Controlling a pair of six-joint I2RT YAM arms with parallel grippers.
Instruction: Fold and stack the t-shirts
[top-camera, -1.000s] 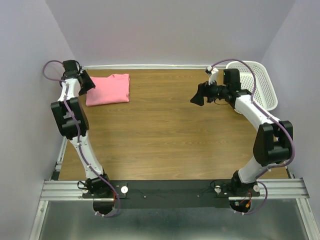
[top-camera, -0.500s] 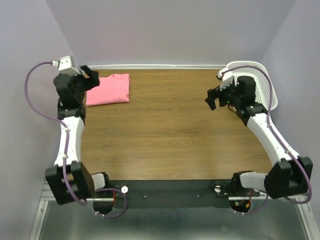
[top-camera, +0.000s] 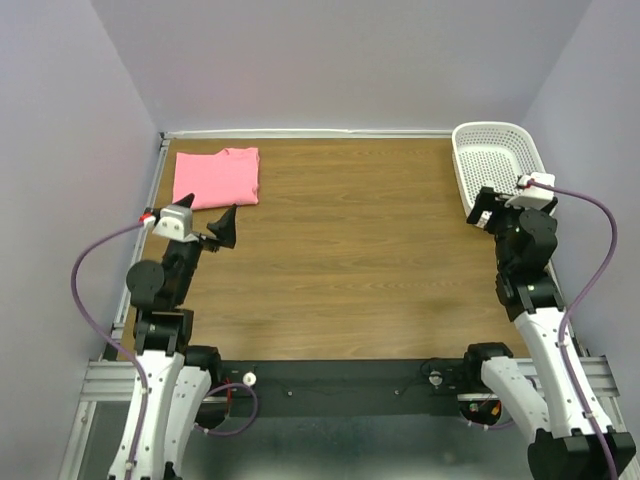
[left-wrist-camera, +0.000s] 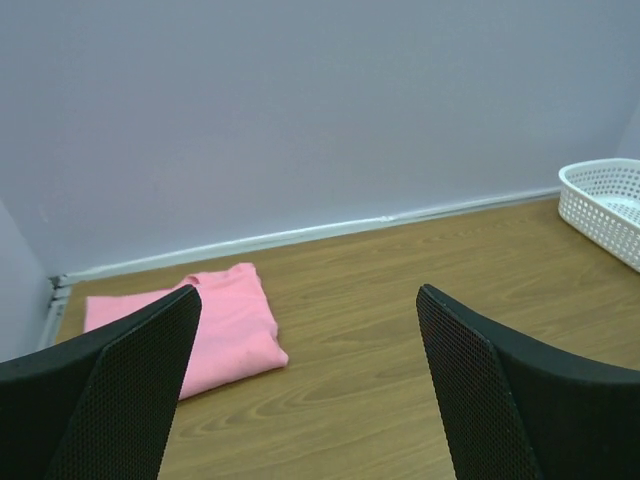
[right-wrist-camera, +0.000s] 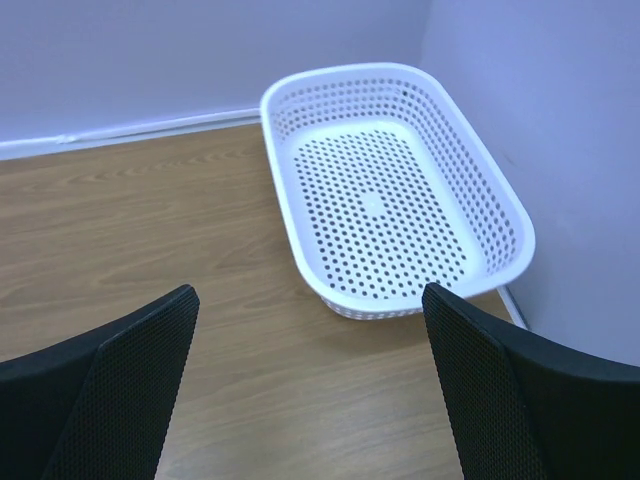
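t-shirt (top-camera: 217, 178): pink, folded, lay flat at far left corner of table (top-camera: 350, 250), clear of both arms.
hidden: neck label not made out; left wrist view had its near corner behind a finger (left-wrist-camera: 120, 390).
left gripper (top-camera: 210, 225): jaws wide apart, empty, on the near side of the t-shirt.
right gripper (top-camera: 487, 207): jaws unreadable from the top view; its wrist view showed them wide apart and empty.
basket (top-camera: 490, 127): whole only in right wrist view, cut off in left wrist view.

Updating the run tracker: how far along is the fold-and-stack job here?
Done: a pink t-shirt lies folded at the far-left corner of the table; one or several layers, cannot tell. In hand: nothing, the left pincer and right pincer are both open and empty. Left: seemingly nothing, no loose shirt shows and the white basket is empty.
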